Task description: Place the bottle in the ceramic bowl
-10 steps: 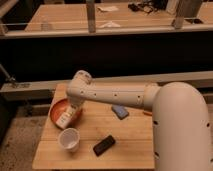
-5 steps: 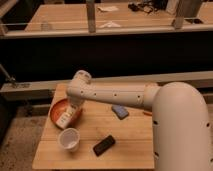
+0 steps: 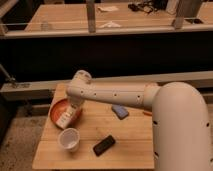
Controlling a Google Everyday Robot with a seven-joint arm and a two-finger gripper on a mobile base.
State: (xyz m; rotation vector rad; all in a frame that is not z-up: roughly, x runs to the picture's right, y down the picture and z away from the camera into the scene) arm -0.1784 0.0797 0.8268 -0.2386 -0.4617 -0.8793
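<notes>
You are at the placing step. The arm (image 3: 115,94) reaches across the table (image 3: 131,150) toward the left of the frame. Its gripper (image 3: 73,109) sits low over the bowl (image 3: 54,107), at the bowl's right side.

The bottle (image 3: 63,120) shows just below and left of the gripper. It is tilted, and its lower end lies over the near part of the bowl. It looks to be inside the rim, or right at it. You cannot tell whether it already rests on the bowl's floor or hangs just above it. You also cannot tell whether the gripper holds the bottle or has let go, because the wrist covers the place where they meet.

If the bottle is still held, your next move is a release. Check first that the whole bottle is inside the rim, not balanced across the near edge. Then open and lift straight up, so the gripper does not drag the bottle out or tip the bowl. If it is already free, a clean lift away is all that is left.

As for containers, the bowl shows nothing but the bottle in the part you can see, and the arm hides its right side. The cup (image 3: 69,138) stands upright just below the bowl, close to the bottle's lower end, and looks empty. Keep clear of it on the way out. A black block (image 3: 104,145) and a blue piece (image 3: 120,111) lie farther right, well apart from the bowl.
</notes>
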